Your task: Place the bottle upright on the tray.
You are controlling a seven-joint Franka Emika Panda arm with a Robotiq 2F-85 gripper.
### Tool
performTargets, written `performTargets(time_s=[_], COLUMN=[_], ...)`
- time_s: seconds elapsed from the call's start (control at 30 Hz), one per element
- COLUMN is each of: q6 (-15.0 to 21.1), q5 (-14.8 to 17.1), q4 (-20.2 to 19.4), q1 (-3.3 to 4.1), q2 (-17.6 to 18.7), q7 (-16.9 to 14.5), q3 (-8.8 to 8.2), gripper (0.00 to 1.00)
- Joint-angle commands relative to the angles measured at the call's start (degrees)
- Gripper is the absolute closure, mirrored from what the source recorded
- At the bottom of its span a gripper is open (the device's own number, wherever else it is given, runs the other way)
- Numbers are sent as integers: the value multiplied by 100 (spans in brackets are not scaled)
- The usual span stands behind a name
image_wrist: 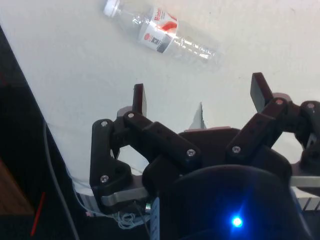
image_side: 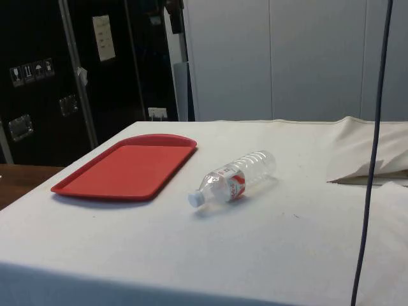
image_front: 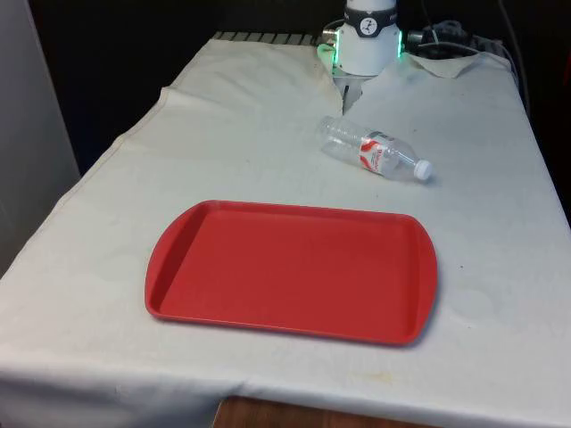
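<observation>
On the white cloth (image_front: 268, 143), in the middle of the front view, toward the near edge, a red tray (image_front: 178, 267) lies flat with its raised rim all around and bare cloth on every side. To its right and farther back, a clear plastic bottle (image_front: 375, 153) lies on its side, white cap (image_front: 423, 168) pointing toward the table's right edge, well apart from the tray. The gripper (image_wrist: 197, 97) hangs above the cloth with its fingers (image_wrist: 139, 97) spread wide, holding nothing; the bottle (image_wrist: 165, 35) lies ahead of the fingertips, apart from them, open cloth between.
</observation>
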Motion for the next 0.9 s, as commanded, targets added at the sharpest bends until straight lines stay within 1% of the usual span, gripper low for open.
performTargets(time_s=[0.0, 0.03, 0.1, 0.33, 0.37, 0.4, 0.6, 0.63, 0.67, 0.87], q6=[0, 23, 34, 40, 6, 40, 40, 6, 40, 46], q5=[0, -57, -63, -86, -34, -92, -103, -46, -103, -120], q4=[-34, -126, -195, -487, -418, -516, -745, -659, -773, -1026], q1=[0, 11, 17, 17, 6, 17, 17, 11, 17, 17], q2=[-29, -115, -178, -435, -367, -458, -665, -579, -688, -922], q7=[0, 52, 63, 97, 40, 103, 132, 63, 132, 166], q3=[6, 17, 29, 86, 69, 92, 143, 120, 149, 206], gripper=[0, 0, 0, 0, 0, 0, 0, 0, 0, 0])
